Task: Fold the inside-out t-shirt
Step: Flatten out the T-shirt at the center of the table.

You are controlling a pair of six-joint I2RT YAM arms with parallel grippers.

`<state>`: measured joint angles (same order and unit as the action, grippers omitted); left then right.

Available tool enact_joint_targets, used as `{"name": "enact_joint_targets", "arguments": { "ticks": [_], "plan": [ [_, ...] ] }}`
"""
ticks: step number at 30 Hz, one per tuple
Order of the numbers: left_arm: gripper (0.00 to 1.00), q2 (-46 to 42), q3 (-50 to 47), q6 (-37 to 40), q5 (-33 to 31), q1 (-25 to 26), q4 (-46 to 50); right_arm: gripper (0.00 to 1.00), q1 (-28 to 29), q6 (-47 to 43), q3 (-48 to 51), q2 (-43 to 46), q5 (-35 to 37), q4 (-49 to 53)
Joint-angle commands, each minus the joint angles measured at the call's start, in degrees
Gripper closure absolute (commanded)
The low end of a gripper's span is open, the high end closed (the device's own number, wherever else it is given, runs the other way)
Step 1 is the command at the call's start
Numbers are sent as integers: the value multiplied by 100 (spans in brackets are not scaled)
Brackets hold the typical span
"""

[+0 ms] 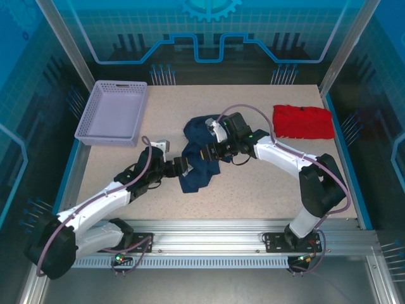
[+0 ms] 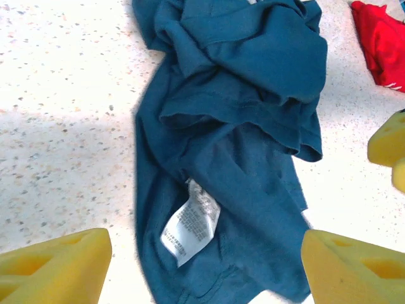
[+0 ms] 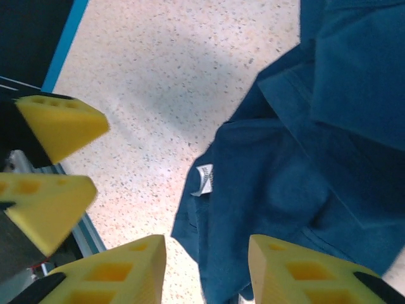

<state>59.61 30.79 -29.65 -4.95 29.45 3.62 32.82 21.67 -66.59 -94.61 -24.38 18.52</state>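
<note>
Right, jaws first: the left gripper (image 2: 202, 256) stood wide apart, well above the table (image 2: 57, 95), straddling the near end of the inside-out t-shirt (image 2: 240, 95) and clamping nothing. The white care label (image 2: 190, 221) lay face-up just ahead of that gap, seams showing all around it. That's the inside of the cloth on view.

The right gripper (image 3: 202, 269) faced it from the other side. Its jaws were only partly apart, the cloth lay below the gap, and the pads weren't pinching it as far as I could tell.

Both arms had crowded onto the same end of the shirt, which sat bunched in a long heap mid-table. My read: they were lining up on the hem to pull it flat, because no fold would hold on a heap like that.

Further out, the red garment (image 1: 302, 121) lay folded far right and the lilac basket (image 1: 112, 113) far left, both well apart from the action.
</note>
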Motion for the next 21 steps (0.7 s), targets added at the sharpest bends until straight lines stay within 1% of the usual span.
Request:
{"name": "enact_joint_targets", "arguments": {
  "ticks": [1, 3, 5, 9, 12, 14, 18, 21],
  "plan": [
    [20, -287, -252, 116, 199, -5, 47, 56, -185, -198, 266, 325, 469, 537],
    [20, -202, -294, 126, 589, 18, -148, 55, -219, -131, 483, 334, 756, 613],
    [20, 69, -217, 155, 812, 92, -113, 55, -219, 60, 785, 288, 955, 464],
    [21, 608, 11, 107, 829, 237, 95, 55, -298, 343, 1211, 88, 1095, -12],
    [21, 776, 15, 5, 803, 258, -7, 54, -312, 396, 1158, -288, 1068, -288],
    [22, 799, 40, 16, 733, 263, 20, 55, -309, 437, 1096, -572, 900, -503],
    [21, 791, 17, 64, 601, 263, 94, 62, -311, 587, 1011, -848, 491, -942],
    [21, 790, -16, 90, 533, 263, 119, 75, -371, 633, 934, -973, 303, -1043]
  ]
}}
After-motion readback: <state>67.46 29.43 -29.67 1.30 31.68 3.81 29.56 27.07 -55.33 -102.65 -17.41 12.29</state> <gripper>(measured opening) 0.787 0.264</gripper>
